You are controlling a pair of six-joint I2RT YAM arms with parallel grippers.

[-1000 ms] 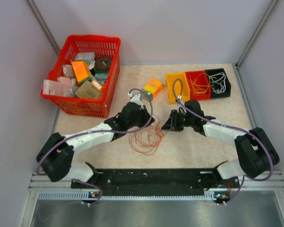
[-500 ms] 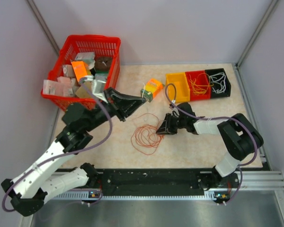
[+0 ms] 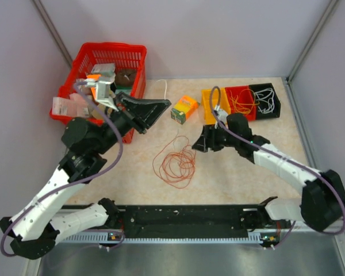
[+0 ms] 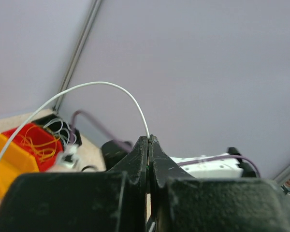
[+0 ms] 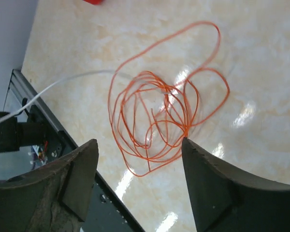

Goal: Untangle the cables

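- Since a sec ago, L arm (image 3: pixel 52 192) has swung up & back; we see L jaws pressed together, pinching white cable (image 4: pixel 87 86).
- R jaws now spread, low over orange cable coil (image 3: pixel 175 164), which lies on tabletop (image 3: pixel 230 178) btwn the arms.

Being counted: one red plastic basket (image 3: pixel 115 45), three small plastic bins (image 3: pixel 240 87), one orange carton (image 3: pixel 186 107), one orange-red wire coil (image 3: pixel 173 165), one white wire (image 4: pixel 97 83).

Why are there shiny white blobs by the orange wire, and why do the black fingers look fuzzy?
Right wrist view: light glaring off the glossy beige tabletop beside the thin orange wire coil; left wrist view: black fingers too close to the lens, so soft.
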